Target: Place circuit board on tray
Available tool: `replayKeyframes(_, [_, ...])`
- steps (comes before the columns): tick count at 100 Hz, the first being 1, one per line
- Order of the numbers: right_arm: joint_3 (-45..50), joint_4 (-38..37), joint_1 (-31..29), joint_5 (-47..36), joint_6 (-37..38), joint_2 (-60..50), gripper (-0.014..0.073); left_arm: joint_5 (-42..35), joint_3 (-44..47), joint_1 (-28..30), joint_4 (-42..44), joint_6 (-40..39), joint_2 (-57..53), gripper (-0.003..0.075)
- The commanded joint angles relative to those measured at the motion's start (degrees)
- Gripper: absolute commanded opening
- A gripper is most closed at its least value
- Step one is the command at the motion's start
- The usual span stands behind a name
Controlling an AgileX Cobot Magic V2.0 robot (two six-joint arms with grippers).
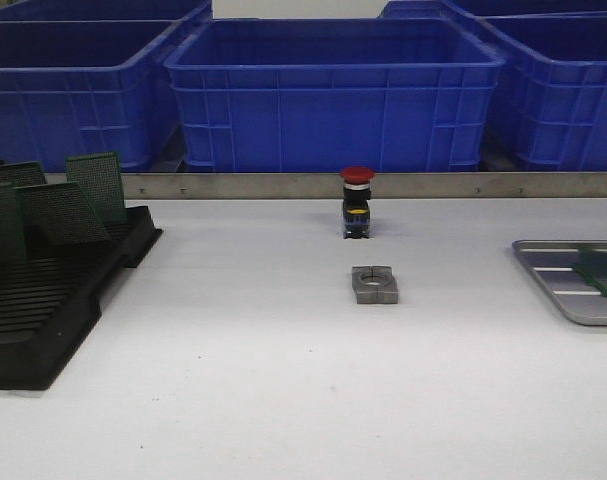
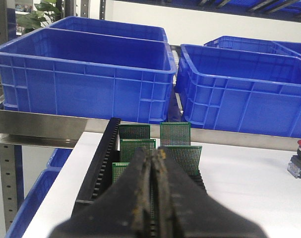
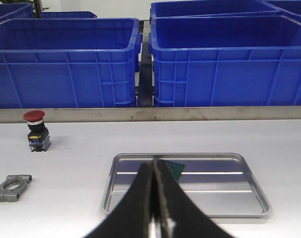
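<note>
The silver tray lies at the table's right edge; it also shows in the right wrist view. A green circuit board lies flat in it, partly hidden behind my right fingers in the right wrist view. My right gripper is shut and empty, above the tray's near side. Several green circuit boards stand in the black slotted rack at the left. My left gripper is shut and empty, in front of the rack's boards. Neither gripper shows in the front view.
Big blue bins stand behind a metal rail at the table's back. A red-capped push button and a grey metal clamp block sit mid-table between rack and tray.
</note>
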Motion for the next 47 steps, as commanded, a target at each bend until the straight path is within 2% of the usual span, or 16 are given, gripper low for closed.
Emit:
replayKeyframes(1, [-0.57,-0.36,-0.35,-5.11,0.17,-1.66,-0.0112,-4.80,2.74,-0.47,-0.42,0.05,-1.75,-0.0020])
replayKeyframes(47, [-0.68,-0.37,-0.35,-4.84,0.17,-1.66,-0.0112,-4.80,2.74,-0.47,-0.42,0.05,-1.75,-0.0020])
